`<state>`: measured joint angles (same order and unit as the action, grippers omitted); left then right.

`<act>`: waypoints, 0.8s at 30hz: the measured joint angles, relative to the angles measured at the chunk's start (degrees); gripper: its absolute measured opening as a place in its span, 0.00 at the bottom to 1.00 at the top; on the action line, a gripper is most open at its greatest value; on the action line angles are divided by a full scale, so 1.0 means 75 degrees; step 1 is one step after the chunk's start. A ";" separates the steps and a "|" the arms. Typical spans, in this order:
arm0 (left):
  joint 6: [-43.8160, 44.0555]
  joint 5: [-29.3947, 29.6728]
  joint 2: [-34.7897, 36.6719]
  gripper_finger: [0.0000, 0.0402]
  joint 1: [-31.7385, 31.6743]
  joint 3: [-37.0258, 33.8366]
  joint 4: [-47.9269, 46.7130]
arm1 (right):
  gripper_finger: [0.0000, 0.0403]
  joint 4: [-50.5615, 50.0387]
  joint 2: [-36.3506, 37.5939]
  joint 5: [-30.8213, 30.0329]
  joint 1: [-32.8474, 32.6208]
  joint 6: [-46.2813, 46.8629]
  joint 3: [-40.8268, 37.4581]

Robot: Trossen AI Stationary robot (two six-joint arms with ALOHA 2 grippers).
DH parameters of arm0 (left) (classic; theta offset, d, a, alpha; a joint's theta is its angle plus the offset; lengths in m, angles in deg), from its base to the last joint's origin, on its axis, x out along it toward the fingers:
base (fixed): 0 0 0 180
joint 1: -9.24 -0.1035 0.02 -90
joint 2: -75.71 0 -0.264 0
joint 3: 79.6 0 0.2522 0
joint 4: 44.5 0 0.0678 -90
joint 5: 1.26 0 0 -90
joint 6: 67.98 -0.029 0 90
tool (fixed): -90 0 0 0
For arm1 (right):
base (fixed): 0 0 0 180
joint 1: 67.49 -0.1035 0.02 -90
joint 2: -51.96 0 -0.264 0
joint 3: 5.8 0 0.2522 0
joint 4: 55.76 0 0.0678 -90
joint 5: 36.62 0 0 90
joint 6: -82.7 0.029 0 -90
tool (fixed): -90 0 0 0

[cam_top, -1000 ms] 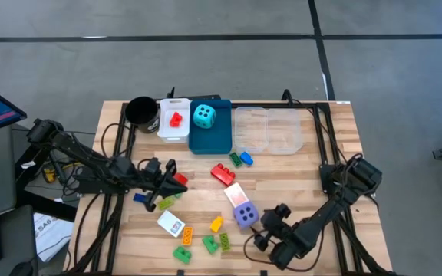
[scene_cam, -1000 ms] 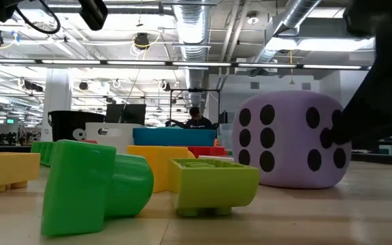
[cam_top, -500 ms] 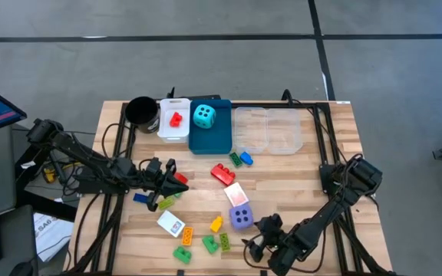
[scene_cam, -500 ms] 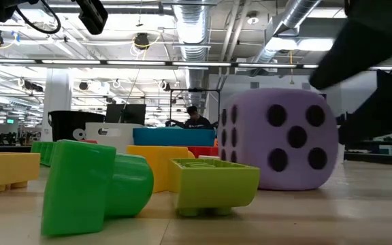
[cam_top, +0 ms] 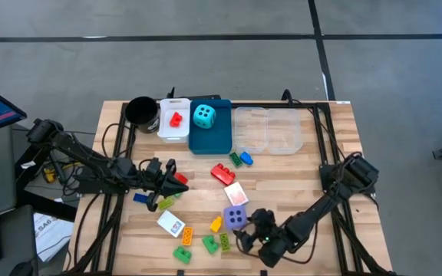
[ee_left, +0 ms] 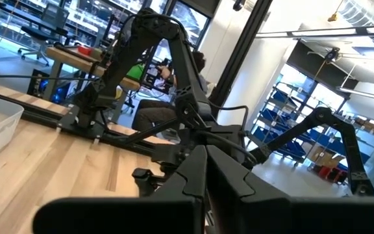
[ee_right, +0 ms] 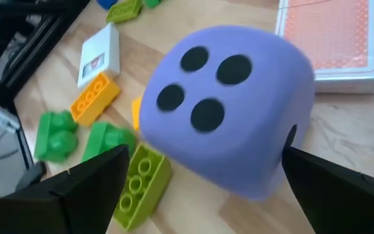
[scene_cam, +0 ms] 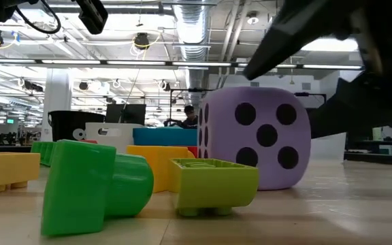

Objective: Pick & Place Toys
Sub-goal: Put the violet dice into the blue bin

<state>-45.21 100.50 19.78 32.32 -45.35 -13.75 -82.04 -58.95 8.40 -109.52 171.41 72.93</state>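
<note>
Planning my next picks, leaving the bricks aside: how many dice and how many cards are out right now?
Foam dice: 2 (cyan die in the blue tray; purple die not in any tray)
Cards: 2 (pink-backed card; white card)
Total: 4

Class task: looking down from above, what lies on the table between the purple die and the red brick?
A pink-backed card lies between the purple die and the red brick, in the high view.

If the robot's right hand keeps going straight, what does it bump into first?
Most likely the purple die: it sits right between the open right hand's fingers, with nothing in front of it.
</note>
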 joint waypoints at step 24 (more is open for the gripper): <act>-0.0171 -0.0007 0.0006 0.00 -0.0001 0.0000 -0.1548 | 0.99 0.0273 -0.0006 0.0071 0.1097 -0.1259 0.0445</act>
<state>-46.49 100.44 19.83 32.31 -45.35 -25.37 -79.99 -59.00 8.93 -101.29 161.97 76.26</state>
